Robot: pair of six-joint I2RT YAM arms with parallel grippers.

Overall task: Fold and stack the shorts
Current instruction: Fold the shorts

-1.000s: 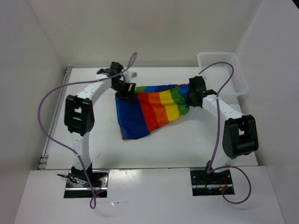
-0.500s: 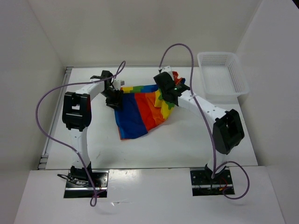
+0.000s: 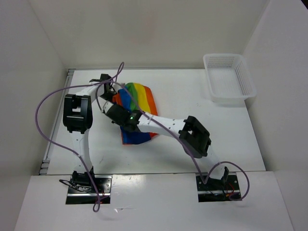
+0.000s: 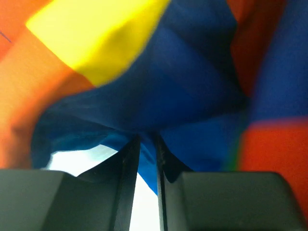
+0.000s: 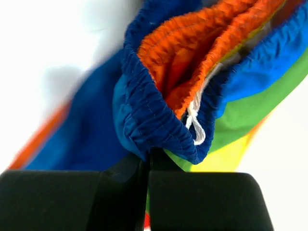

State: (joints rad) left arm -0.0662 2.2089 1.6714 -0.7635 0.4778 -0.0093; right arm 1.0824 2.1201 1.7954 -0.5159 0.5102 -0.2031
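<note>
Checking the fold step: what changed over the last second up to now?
The right gripper, shut on the shorts at the waistband, swung from the right side across to the left. This folded the spread cloth over into a compact pile beside the left gripper. The left jaws stand nearly closed at a blue fold; grip unclear. Unchanged: the white basket far right, the left arm roughly in place.

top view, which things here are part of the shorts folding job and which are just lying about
Part of the job:
- rainbow shorts, bunched up between the two arms
- right pincer, shut on their blue waistband
- left pincer, tips at the blue cloth

Just lying about:
- white mesh basket, far right, nothing in it
</note>
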